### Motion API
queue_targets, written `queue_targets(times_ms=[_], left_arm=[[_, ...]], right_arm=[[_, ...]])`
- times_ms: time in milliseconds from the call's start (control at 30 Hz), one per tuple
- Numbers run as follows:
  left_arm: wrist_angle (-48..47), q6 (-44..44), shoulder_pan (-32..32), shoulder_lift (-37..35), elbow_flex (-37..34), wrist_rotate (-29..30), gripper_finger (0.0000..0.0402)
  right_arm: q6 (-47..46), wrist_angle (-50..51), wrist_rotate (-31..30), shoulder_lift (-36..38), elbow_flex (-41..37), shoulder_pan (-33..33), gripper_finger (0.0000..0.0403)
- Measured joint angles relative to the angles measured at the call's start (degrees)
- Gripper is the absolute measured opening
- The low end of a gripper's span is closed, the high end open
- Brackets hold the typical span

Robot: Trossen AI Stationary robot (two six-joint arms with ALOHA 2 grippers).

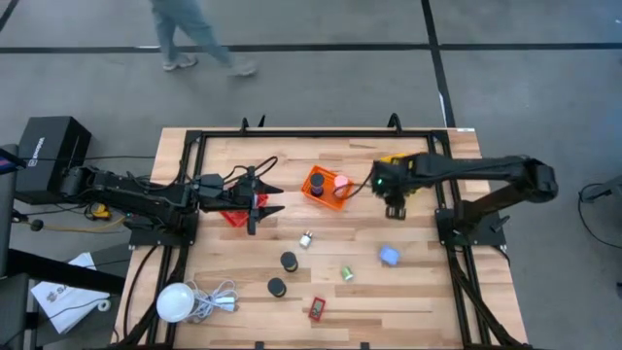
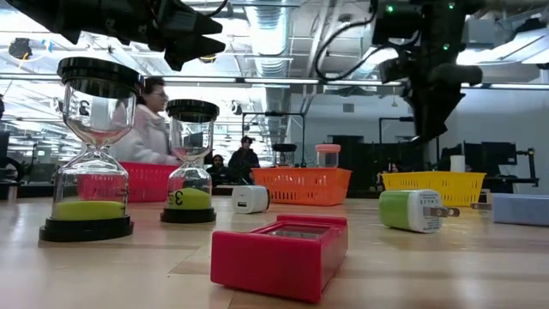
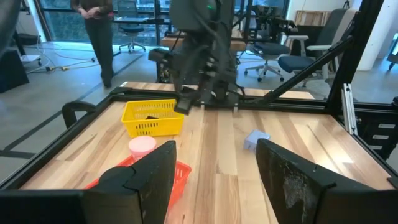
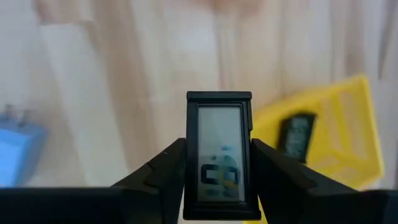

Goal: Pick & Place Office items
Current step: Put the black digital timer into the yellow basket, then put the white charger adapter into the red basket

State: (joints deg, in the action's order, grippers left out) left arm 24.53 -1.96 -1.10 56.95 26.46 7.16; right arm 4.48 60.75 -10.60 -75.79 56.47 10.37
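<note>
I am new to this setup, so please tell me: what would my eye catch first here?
First, the right gripper, raised beside the yellow basket, its fingers clamped on a small black timer. Then two sand timers looming in the low view, with a red case before them.

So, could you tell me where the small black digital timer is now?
The black timer is clamped in the right gripper, raised above the table's right side beside the yellow basket.
</note>
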Motion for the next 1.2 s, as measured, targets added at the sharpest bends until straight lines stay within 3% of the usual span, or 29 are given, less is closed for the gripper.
queue_targets(times_ms=[167,300,567,767,1200], left_arm=[[0.02,0.0,-0.11,0.0,0.0,0.0,0.0218],[0.04,-0.02,-0.13,0.0,0.0,0.0,0.0218],[0.13,-0.02,-0.13,0.0,0.0,0.0,0.0218],[0.14,-0.01,-0.11,0.0,0.0,-0.04,0.0218],[0.13,-0.01,-0.11,0.0,0.0,-0.38,0.0218]], right_arm=[[0.53,2.64,-0.02,2.26,-0.55,8.17,0.0142],[2.61,2.69,0.05,2.2,-0.55,13.95,0.0151],[3.6,0.26,0.22,-3.61,-0.55,22.81,0.0162],[5.81,-0.59,6.16,-9.85,-0.55,24.26,0.0152],[7.88,-1.23,5.73,-14.58,-0.55,23.82,0.0228]])
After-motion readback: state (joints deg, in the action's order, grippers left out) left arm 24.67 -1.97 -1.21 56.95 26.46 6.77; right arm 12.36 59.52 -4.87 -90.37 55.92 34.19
